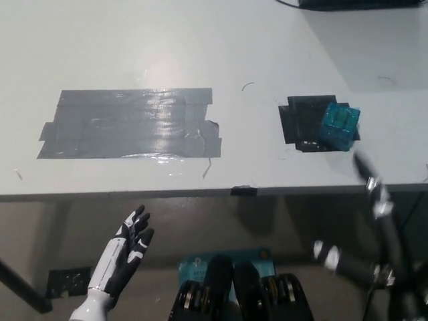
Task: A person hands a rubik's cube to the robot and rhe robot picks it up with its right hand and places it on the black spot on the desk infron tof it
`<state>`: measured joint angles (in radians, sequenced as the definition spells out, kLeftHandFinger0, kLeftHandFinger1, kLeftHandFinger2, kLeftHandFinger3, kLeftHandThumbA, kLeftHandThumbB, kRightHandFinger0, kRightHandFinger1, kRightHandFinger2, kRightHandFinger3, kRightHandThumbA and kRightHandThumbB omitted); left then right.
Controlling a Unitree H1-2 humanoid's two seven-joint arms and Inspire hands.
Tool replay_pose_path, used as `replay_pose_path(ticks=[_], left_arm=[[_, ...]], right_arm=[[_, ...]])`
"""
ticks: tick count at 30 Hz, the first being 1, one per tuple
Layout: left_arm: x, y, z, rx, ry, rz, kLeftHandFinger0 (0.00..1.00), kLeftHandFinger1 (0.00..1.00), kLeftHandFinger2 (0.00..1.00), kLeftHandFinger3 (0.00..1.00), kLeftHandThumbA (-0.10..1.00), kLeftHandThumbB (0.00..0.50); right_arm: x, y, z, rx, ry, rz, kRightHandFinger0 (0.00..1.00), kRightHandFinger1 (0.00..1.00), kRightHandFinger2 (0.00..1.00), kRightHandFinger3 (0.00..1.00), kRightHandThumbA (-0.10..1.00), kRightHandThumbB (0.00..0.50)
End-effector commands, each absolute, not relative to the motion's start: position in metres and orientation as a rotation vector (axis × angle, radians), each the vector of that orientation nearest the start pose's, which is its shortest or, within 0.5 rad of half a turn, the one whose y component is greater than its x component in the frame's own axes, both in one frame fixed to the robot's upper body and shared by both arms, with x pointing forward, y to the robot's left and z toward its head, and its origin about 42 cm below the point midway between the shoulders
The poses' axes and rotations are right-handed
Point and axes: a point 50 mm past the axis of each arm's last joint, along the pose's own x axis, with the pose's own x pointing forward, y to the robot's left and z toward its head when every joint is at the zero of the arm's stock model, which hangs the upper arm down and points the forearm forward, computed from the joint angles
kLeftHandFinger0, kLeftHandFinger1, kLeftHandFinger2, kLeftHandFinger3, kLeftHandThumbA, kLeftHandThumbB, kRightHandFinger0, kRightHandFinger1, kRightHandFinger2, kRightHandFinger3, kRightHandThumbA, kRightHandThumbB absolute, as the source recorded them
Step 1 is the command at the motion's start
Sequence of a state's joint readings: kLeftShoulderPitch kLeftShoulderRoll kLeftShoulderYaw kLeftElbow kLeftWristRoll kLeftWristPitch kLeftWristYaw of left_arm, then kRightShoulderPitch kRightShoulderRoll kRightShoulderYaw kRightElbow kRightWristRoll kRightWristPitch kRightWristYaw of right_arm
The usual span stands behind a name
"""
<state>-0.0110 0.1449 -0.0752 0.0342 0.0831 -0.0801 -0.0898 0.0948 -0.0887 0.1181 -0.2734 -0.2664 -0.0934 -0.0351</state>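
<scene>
**Cube on the black spot, left hand below the desk edge, right hand partly over it**

The pale desk (pixel 200 40) fills the upper part of the head view, its front edge running straight across the middle. On its left half lies a broad grey tape patch (pixel 130 124), made of overlapping strips, shiny in the middle and ragged at its right end. A small dark tab (pixel 243 190) sits on the desk's front edge, roughly at the centre.

On the right half is the black spot (pixel 304 120), a small dark square. The cube (pixel 340 126), blue-green with its grid of squares visible on top, rests on the right side of that square and overlaps its right edge. Nothing touches it.

The right hand (pixel 371 231) is blurred at the lower right, partly over the desk edge, with one fingertip just below the cube. Its black fingers (pixel 366 170) are spread wide, one pointing up past the desk edge and another sticking out to the left, and it holds nothing.

The left hand (pixel 127 251) rests at the lower left, below the desk edge, palm facing inward, fingers loosely apart and slightly curled, empty.
</scene>
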Motion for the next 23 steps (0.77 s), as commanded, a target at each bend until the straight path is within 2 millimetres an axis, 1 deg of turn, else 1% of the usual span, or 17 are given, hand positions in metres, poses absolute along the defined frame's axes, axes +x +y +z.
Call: replay_pose_path(ticks=[1, 2, 3, 5, 7, 9, 12, 17, 18, 19, 23], left_arm=[[0.282, 0.227, 0.095, 0.243, -0.081, -0.201, 1.00, 1.00, 1.00, 1.00, 0.85, 0.094], [0.281, 0.228, 0.096, 0.247, -0.080, -0.202, 1.00, 1.00, 1.00, 1.00, 0.85, 0.094], [0.282, 0.227, 0.097, 0.244, -0.082, -0.203, 1.00, 1.00, 1.00, 1.00, 0.85, 0.092], [0.282, 0.226, 0.098, 0.250, -0.076, -0.201, 1.00, 1.00, 1.00, 1.00, 0.86, 0.105], [0.282, 0.226, 0.099, 0.258, -0.072, -0.201, 1.00, 1.00, 1.00, 1.00, 0.86, 0.111], [0.282, 0.226, 0.099, 0.263, -0.074, -0.204, 1.00, 1.00, 1.00, 1.00, 0.87, 0.107], [0.282, 0.226, 0.100, 0.267, -0.074, -0.205, 1.00, 1.00, 1.00, 1.00, 0.87, 0.110], [0.284, 0.227, 0.101, 0.261, -0.078, -0.206, 1.00, 1.00, 1.00, 1.00, 0.87, 0.108], [0.283, 0.228, 0.101, 0.247, -0.074, -0.198, 1.00, 1.00, 1.00, 1.00, 0.83, 0.112], [0.283, 0.228, 0.101, 0.235, -0.071, -0.193, 1.00, 1.00, 1.00, 1.00, 0.82, 0.112], [0.283, 0.231, 0.100, 0.238, -0.066, -0.180, 1.00, 1.00, 1.00, 1.00, 0.82, 0.119]], right_arm=[[0.252, -0.203, 0.130, -0.342, -0.328, 0.066, 1.00, 1.00, 1.00, 1.00, 1.00, 0.302], [0.252, -0.202, 0.124, -0.355, -0.319, 0.069, 1.00, 1.00, 1.00, 1.00, 1.00, 0.303], [0.255, -0.205, 0.115, -0.395, -0.307, 0.074, 1.00, 1.00, 1.00, 1.00, 1.00, 0.304], [0.256, -0.207, 0.104, -0.448, -0.275, 0.101, 1.00, 1.00, 1.00, 1.00, 1.00, 0.306], [0.255, -0.205, 0.098, -0.478, -0.272, 0.125, 1.00, 1.00, 1.00, 1.00, 1.00, 0.311], [0.255, -0.204, 0.094, -0.494, -0.283, 0.130, 1.00, 1.00, 1.00, 1.00, 1.00, 0.318], [0.254, -0.202, 0.092, -0.500, -0.276, 0.152, 1.00, 1.00, 1.00, 1.00, 1.00, 0.314], [0.255, -0.203, 0.095, -0.509, -0.270, 0.154, 1.00, 1.00, 1.00, 1.00, 1.00, 0.309], [0.256, -0.203, 0.095, -0.511, -0.268, 0.155, 1.00, 1.00, 1.00, 1.00, 1.00, 0.313], [0.256, -0.203, 0.095, -0.512, -0.269, 0.157, 1.00, 1.00, 1.00, 1.00, 1.00, 0.313], [0.257, -0.203, 0.095, -0.510, -0.269, 0.168, 1.00, 1.00, 1.00, 1.00, 1.00, 0.302]])
